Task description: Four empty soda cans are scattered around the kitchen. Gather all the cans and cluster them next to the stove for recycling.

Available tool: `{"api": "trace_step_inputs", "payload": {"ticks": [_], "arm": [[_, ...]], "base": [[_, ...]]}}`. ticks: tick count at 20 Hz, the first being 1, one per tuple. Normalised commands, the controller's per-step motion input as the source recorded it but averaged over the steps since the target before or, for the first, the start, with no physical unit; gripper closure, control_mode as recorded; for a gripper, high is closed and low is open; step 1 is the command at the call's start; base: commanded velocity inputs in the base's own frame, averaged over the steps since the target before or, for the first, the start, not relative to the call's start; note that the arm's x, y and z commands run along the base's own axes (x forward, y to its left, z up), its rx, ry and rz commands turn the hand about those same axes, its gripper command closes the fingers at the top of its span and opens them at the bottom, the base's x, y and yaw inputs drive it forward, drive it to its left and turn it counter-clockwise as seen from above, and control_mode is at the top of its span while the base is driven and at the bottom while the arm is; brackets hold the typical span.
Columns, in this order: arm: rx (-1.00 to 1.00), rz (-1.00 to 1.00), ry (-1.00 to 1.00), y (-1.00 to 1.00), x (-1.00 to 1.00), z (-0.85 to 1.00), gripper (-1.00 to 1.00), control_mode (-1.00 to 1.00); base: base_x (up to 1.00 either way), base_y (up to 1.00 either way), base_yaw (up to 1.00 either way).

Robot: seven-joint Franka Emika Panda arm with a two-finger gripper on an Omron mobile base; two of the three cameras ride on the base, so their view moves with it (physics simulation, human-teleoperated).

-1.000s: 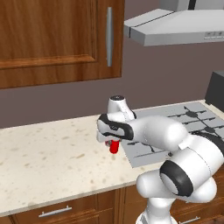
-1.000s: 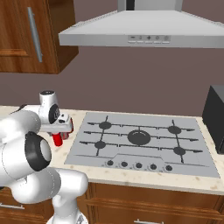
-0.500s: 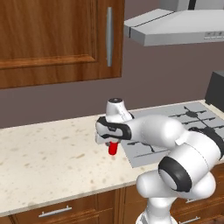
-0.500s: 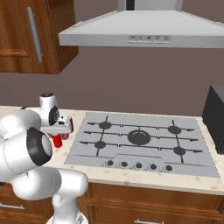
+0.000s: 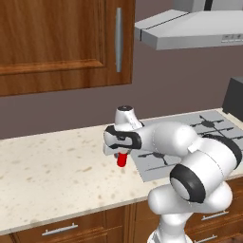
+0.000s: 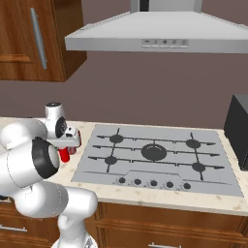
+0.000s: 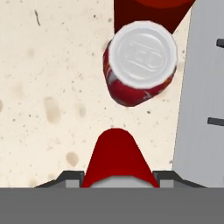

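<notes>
A red soda can is clamped in the pincer and is held upright above the speckled beige table, just beside the left edge of the stove. In the left base view the can is seen hanging below the dark-banded hand, with its lower end clear of the table surface. In the right base view the held can is partly hidden behind the arm. A second red can is seen just behind it, standing on the table close to the stove's left edge.

In the hand view, the held can's rounded red body is seen rising between the jaws at the bottom. Ahead of it a standing can is shown from above, its silvery top turned to the camera, with the grey plate of the stove at its right. Part of a further red can is seen at the top edge, just beyond the standing one.

A grey range hood is mounted above the stove, and a wooden wall cabinet with a metal handle is hung above the table.
</notes>
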Motion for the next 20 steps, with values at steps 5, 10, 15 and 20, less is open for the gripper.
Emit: {"api": "trace_step_inputs", "payload": {"ticks": [5,10,15,20], "arm": [[0.00,0.00,0.00,0.00,0.09,0.00,1.00,-1.00],[0.00,0.00,0.00,0.00,0.10,0.00,1.00,-1.00],[0.00,0.00,0.00,0.00,0.10,-0.03,1.00,-1.00],[0.00,0.00,0.00,0.00,0.01,-0.10,1.00,-1.00]], "base": [[0.00,0.00,0.00],[0.00,0.00,0.00],[0.00,0.00,0.00],[0.00,0.00,0.00]]}}
